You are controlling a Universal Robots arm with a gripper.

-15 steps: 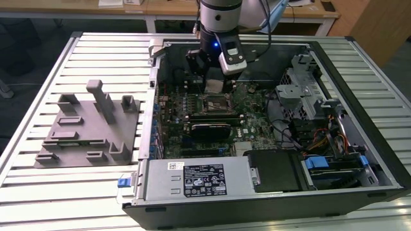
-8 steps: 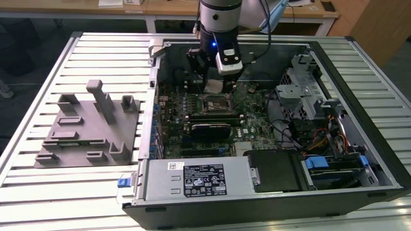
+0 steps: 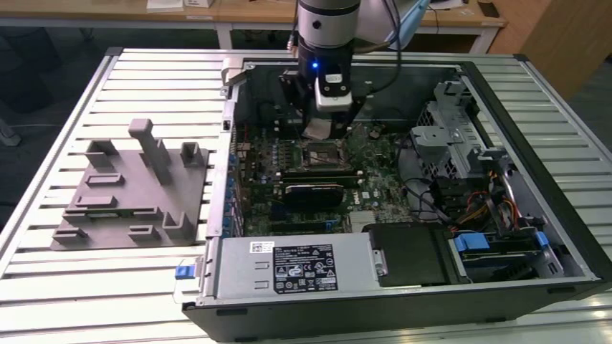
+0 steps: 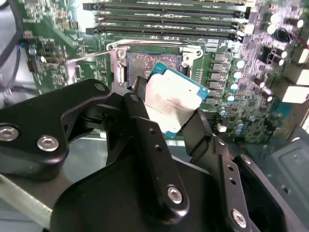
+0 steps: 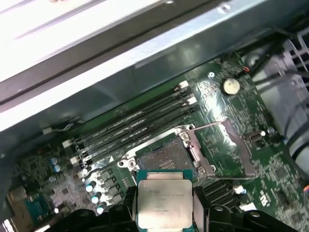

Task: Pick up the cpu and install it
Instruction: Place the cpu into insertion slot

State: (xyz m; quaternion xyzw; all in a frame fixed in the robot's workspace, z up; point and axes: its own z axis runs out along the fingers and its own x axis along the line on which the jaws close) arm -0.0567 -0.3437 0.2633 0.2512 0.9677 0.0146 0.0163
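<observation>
The cpu (image 4: 175, 101) (image 5: 164, 198), a flat square chip with a silvery top and greenish rim, sits between my black fingers (image 4: 142, 121). My gripper (image 4: 169, 113) (image 5: 164, 212) is shut on it and holds it tilted, a little above the open socket (image 4: 154, 60) (image 5: 164, 157) on the green motherboard (image 5: 227, 140). In the exterior view the gripper (image 3: 322, 127) hangs inside the open computer case, the pale chip at its tip just above the socket (image 3: 323, 153).
The socket's metal lid (image 5: 231, 147) is swung open beside it. Memory slots (image 5: 130, 123) run along one side of the socket. A drive cage (image 3: 449, 136) and power supply (image 3: 292, 269) crowd the case. A grey fixture plate (image 3: 129, 193) lies on the slatted table at the exterior view's left.
</observation>
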